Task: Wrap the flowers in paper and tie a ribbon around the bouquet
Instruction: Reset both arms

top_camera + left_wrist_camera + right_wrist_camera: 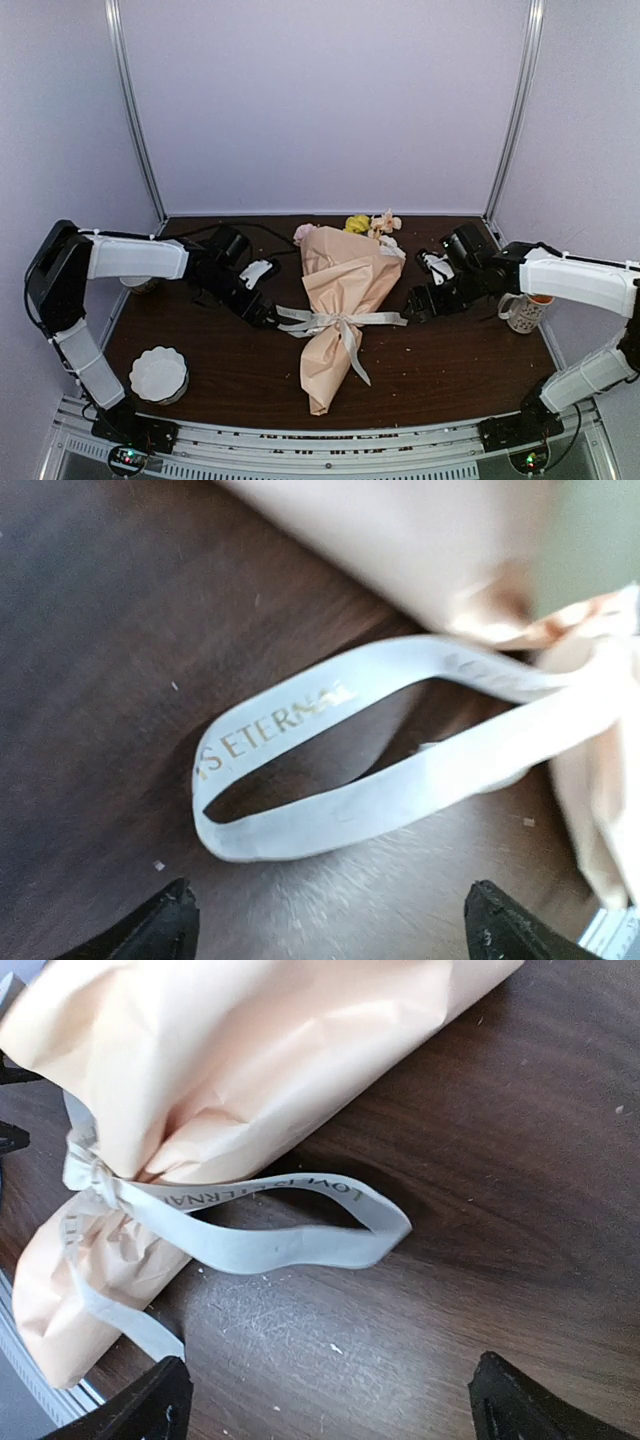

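Note:
The bouquet (340,290) lies in the middle of the table, a peach-pink paper (260,1050) cone with its pointed tail toward the near edge. Yellow and pink flowers (362,224) stick out at the far end. The cream ribbon (340,321) is tied round its waist in a bow, with one loop to each side and tails hanging down. My left gripper (262,315) stands open just left of the left loop (330,820), touching nothing. My right gripper (415,305) is open just beyond the right loop (290,1250), which lies free on the wood.
A white scalloped bowl (158,374) sits at the near left. A patterned mug (522,312) stands at the right edge beside the right arm. Another cup (140,285) is partly hidden behind the left arm. Grey walls close in the back and sides.

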`<state>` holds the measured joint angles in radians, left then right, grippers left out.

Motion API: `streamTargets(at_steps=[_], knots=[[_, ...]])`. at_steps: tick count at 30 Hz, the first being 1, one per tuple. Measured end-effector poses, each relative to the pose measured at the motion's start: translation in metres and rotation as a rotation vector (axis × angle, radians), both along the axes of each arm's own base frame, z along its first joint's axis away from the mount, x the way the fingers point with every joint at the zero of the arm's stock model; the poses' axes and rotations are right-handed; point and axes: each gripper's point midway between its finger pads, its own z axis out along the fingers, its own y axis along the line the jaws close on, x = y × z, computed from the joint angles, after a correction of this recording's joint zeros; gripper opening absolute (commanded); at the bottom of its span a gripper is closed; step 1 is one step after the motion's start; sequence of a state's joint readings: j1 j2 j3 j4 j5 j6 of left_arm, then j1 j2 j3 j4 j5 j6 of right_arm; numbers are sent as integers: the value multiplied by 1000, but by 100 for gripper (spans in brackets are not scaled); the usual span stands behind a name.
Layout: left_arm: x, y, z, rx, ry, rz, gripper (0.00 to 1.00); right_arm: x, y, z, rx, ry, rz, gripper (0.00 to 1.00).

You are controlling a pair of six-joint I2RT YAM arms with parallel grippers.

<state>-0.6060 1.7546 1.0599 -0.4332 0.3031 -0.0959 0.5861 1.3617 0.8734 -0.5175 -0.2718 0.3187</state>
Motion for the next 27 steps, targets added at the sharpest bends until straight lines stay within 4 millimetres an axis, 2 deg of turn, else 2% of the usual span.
streamTargets(at_steps=[2, 3, 6, 8, 9, 11, 13, 15, 18, 21, 24, 27], knots=[[-3, 0, 30, -41, -29, -2, 98, 1, -12, 26, -19, -62, -10, 100], [-5, 0, 45, -58, -45, -6, 98, 4, -19, 46, -11, -112, -29, 100], [1, -4, 104, -120, -137, -13, 98, 19, -44, 126, 57, -321, -117, 100], [10, -5, 143, -158, -232, 2, 98, 27, -60, 168, 101, -435, -178, 100], [14, -2, 156, -166, -270, 18, 98, 30, -66, 180, 114, -470, -202, 100], [26, 8, 181, -178, -346, 78, 98, 37, -79, 190, 125, -511, -249, 100], [43, 21, 193, -174, -382, 153, 98, 48, -92, 189, 123, -524, -301, 100], [69, 41, 200, -162, -411, 255, 98, 64, -111, 177, 112, -517, -371, 100], [105, 82, 197, -105, -459, 414, 98, 80, -147, 155, 105, -523, -495, 100], [131, 128, 187, -25, -531, 566, 98, 85, -178, 140, 120, -569, -594, 100], [135, 154, 170, 15, -582, 634, 98, 85, -194, 127, 137, -614, -648, 100], [131, 173, 144, 81, -603, 666, 98, 85, -196, 110, 149, -649, -657, 100]])
